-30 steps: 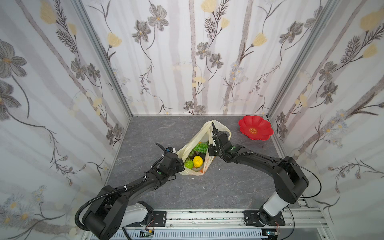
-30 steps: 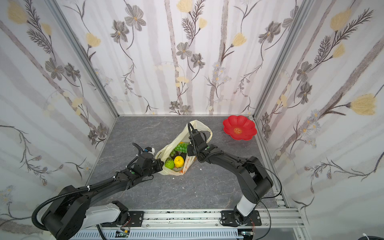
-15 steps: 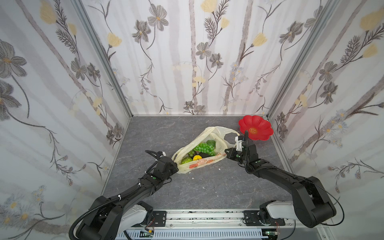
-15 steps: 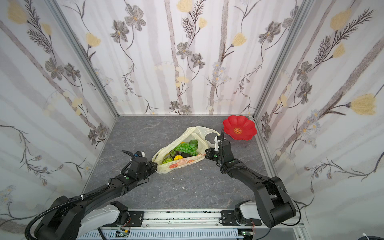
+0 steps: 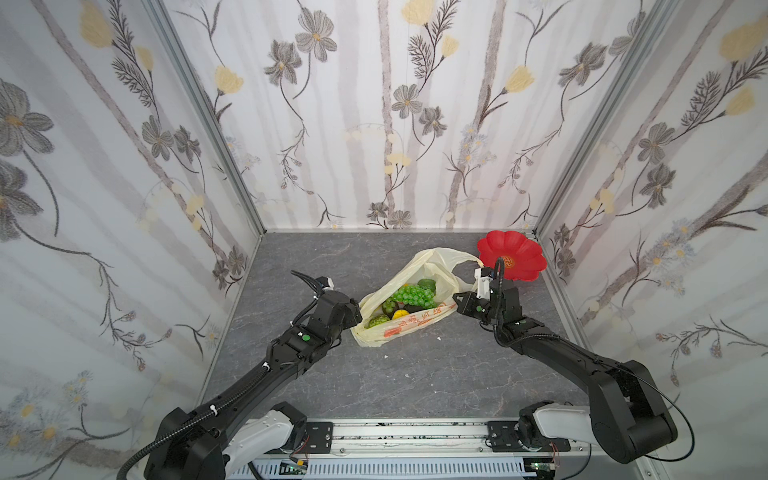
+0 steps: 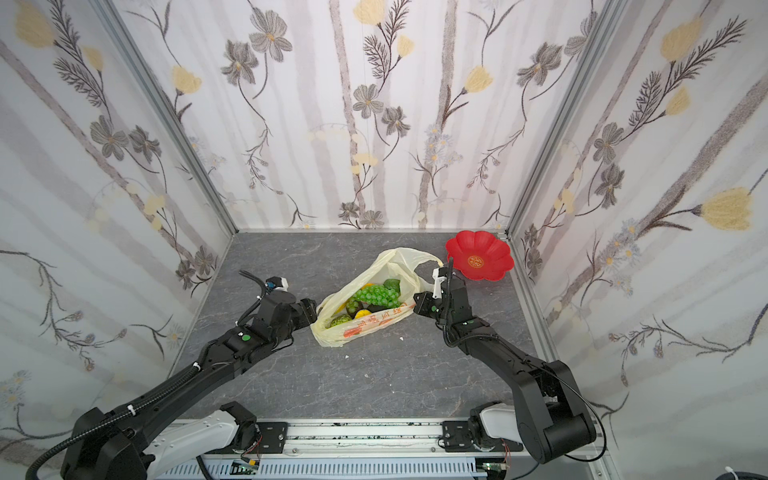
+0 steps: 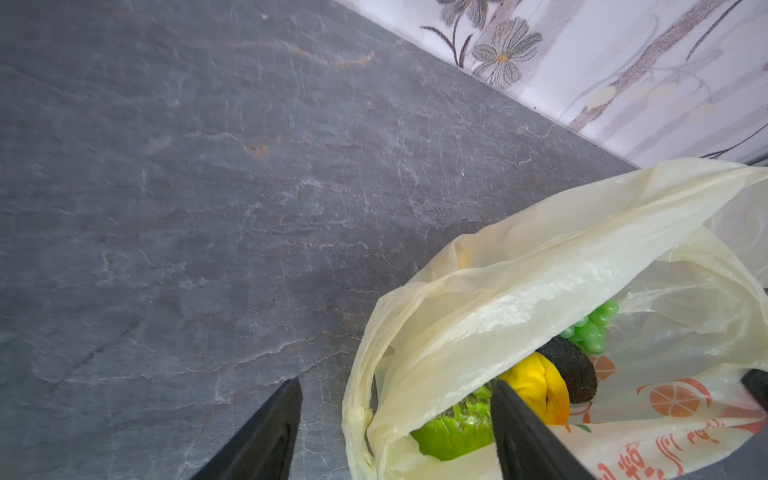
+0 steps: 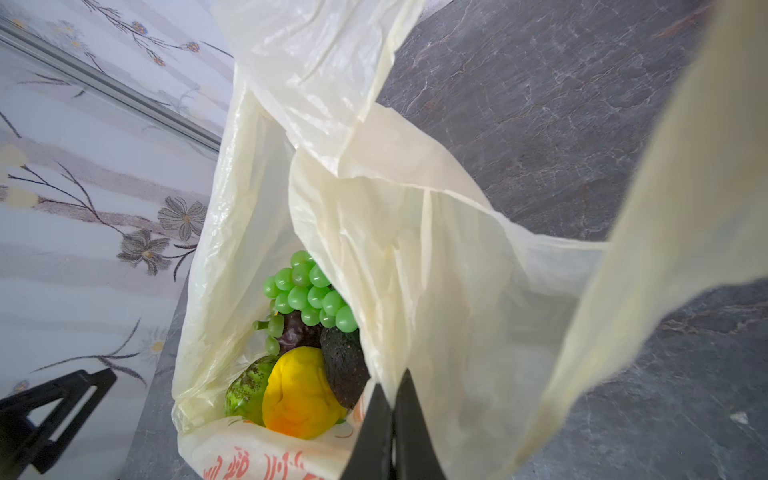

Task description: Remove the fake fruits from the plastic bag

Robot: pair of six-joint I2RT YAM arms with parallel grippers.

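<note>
Beneath everything, a dark grey stone-veined tabletop (image 5: 415, 374).

Lying on it and serving as landmark, a thin translucent pale-yellow plastic bag (image 5: 419, 266) with orange fruit prints and lettering. Slumped on its side, with the mouth drawn out into a long slit, presumably to expose the contents for reaching.

Just beside the bag's loop-handle end, a red flower-shaped plastic plate (image 5: 519, 253) with nothing on it. Possibly the drop-off spot, though impossible to tell.

At that same handle end of the bag, the right tool (image 8: 398, 388). Pinched tight on a fold of the bag's film, apparently to anchor the bag and keep the mouth stretched.

At the bag's opposite end, the left tool (image 7: 397, 384). Spread wide and gripping nothing, with one finger over the bag's mouth, the other over bare tabletop outside it, and the rim between. Seemingly poised to go in for a fruit.

Inside the bag, the fake fruits in view:
- a bunch of round green plastic grapes (image 5: 411, 294), toward the handle end
- a dark rough-skinned avocado (image 8: 345, 365), touching the bunch
- a smooth lumpy yellow fruit (image 8: 299, 395), touching the avocado
- a bumpy green ball (image 5: 376, 321), deepest in the bag and nearest the left tool

None out yet.
</note>
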